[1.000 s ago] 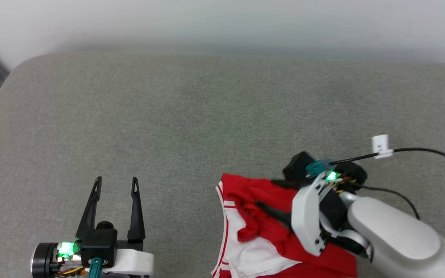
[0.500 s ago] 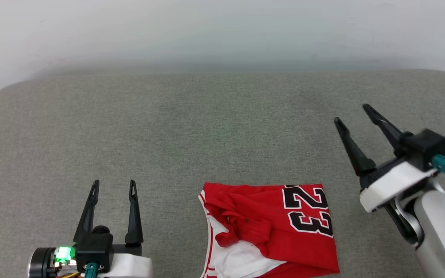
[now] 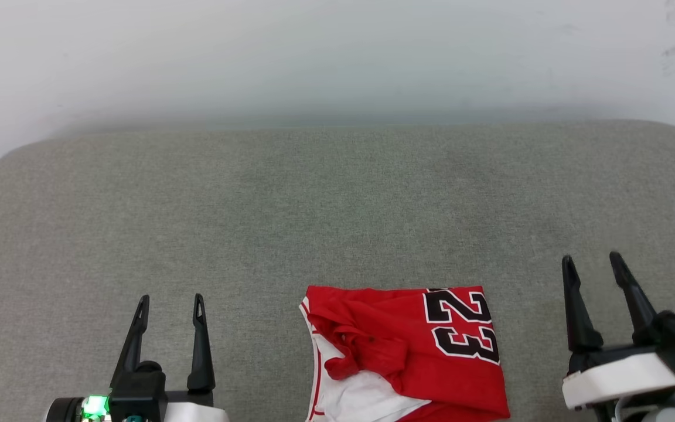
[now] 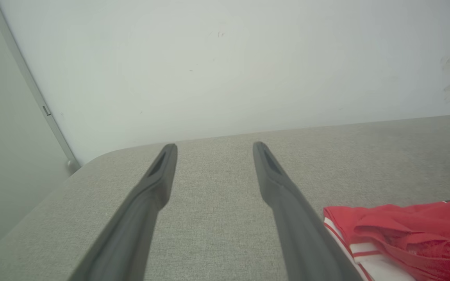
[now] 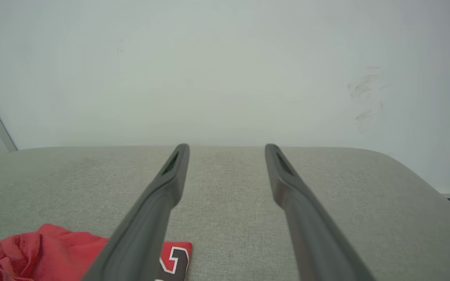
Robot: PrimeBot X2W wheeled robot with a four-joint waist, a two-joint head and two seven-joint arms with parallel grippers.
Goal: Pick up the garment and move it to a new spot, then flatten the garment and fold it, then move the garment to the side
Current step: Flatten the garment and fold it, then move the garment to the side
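Since a second ago the right gripper (image 3: 590, 259) has come off the garment (image 3: 408, 351) and drawn back to the near right; its two dark fingers point far, parted by a moderate gap, holding nothing. The garment lies to its left, apart from it, with a strip of grey cushion (image 3: 314, 205) between them. The left gripper (image 3: 171, 298) sits at the near left as before, fingers likewise parted and empty; the garment is to its right, not touching. Folded into a rough rectangle, the garment rests at the near middle of the cushion; a black, white-outlined "23" lies sideways on its right part; bunched red cloth, white fabric and striped trim show at its left. Beyond the cushion's far edge stands a pale wall (image 3: 337, 53).
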